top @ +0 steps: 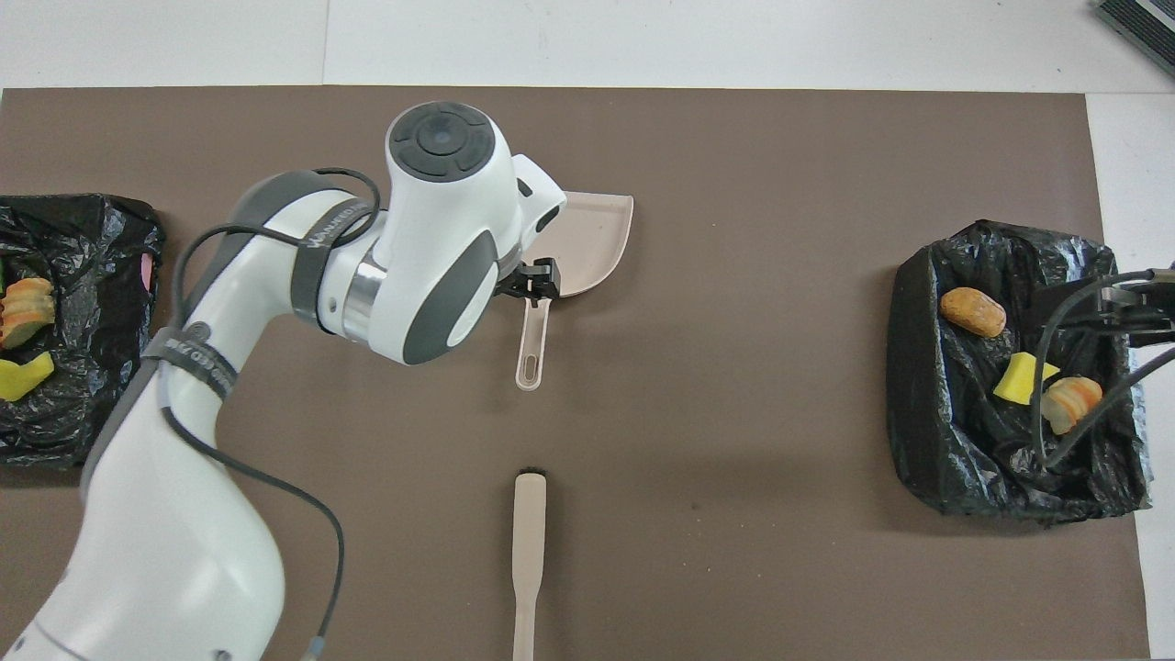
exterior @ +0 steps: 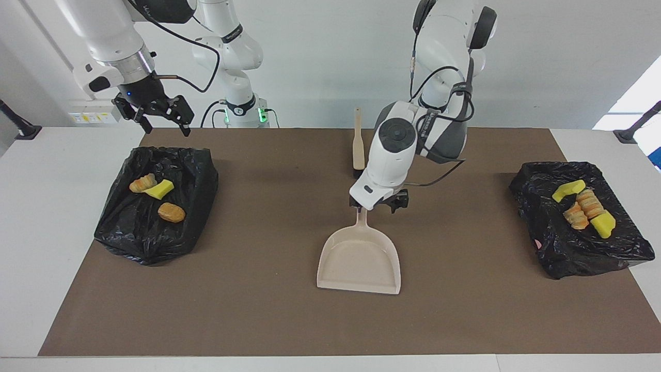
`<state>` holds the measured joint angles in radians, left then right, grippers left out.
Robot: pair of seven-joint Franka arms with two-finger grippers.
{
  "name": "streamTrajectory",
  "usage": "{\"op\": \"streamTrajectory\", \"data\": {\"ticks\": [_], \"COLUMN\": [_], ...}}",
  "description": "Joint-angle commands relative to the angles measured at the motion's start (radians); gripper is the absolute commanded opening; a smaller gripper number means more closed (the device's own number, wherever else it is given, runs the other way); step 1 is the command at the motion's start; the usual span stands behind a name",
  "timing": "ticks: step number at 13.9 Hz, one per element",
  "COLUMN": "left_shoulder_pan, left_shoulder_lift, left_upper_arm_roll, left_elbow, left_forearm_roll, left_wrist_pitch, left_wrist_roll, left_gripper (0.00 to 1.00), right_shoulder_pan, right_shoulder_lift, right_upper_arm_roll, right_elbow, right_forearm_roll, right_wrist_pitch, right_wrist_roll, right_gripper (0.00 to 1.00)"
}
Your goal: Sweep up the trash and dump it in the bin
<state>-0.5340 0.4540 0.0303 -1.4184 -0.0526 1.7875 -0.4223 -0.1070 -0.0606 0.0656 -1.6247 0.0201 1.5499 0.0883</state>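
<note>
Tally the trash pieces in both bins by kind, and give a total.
Yellow sponge chunks: 3
Striped croissant-like pieces: 3
Plain bread-like piece: 1
Total: 7

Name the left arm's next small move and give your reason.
Probably lift the left hand clear and retract: it looks open above the dustpan handle, the dustpan lies empty on the mat, and all trash sits in the black-lined bins.
</note>
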Motion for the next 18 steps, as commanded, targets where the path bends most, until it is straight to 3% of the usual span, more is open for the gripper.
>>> {"op": "streamTrajectory", "data": {"ticks": [1, 4, 7, 10, 13, 18], "left_shoulder_pan": [0.048, 0.159, 0.293, 0.391, 0.442, 0.459], "left_shoulder_lift": [-0.202, -0.357, -0.451, -0.526, -0.549, -0.474], "left_upper_arm_roll": [0.016, 0.017, 0.017, 0.017, 0.020, 0.022], "left_elbow": [-0.180, -0.228, -0.217, -0.209, -0.171, -0.027], "left_forearm_roll": [0.003, 0.003, 0.002, 0.005, 0.005, 0.057], "left_wrist_pitch": [0.006, -0.051, -0.157, -0.216, -0.278, -0.358], "left_wrist_roll": [0.008, 0.122, 0.347, 0.427, 0.457, 0.502], "left_gripper": [1.00, 1.00, 1.00, 1.00, 1.00, 1.00], "right_shoulder_pan": [-0.008, -0.008, -0.008, -0.007, -0.007, -0.008], "right_shoulder_lift": [-0.008, -0.008, -0.010, -0.008, -0.008, -0.008], "right_upper_arm_roll": [0.005, 0.005, 0.005, 0.005, 0.005, 0.005], "right_elbow": [-0.014, -0.014, -0.014, -0.014, -0.014, -0.014], "right_forearm_roll": [0.011, 0.011, 0.011, 0.011, 0.011, 0.011], "right_wrist_pitch": [0.012, 0.012, 0.012, 0.013, 0.013, 0.013], "right_wrist_roll": [0.011, 0.011, 0.011, 0.011, 0.011, 0.011], "right_gripper": [1.00, 1.00, 1.00, 1.00, 1.00, 1.00]}}
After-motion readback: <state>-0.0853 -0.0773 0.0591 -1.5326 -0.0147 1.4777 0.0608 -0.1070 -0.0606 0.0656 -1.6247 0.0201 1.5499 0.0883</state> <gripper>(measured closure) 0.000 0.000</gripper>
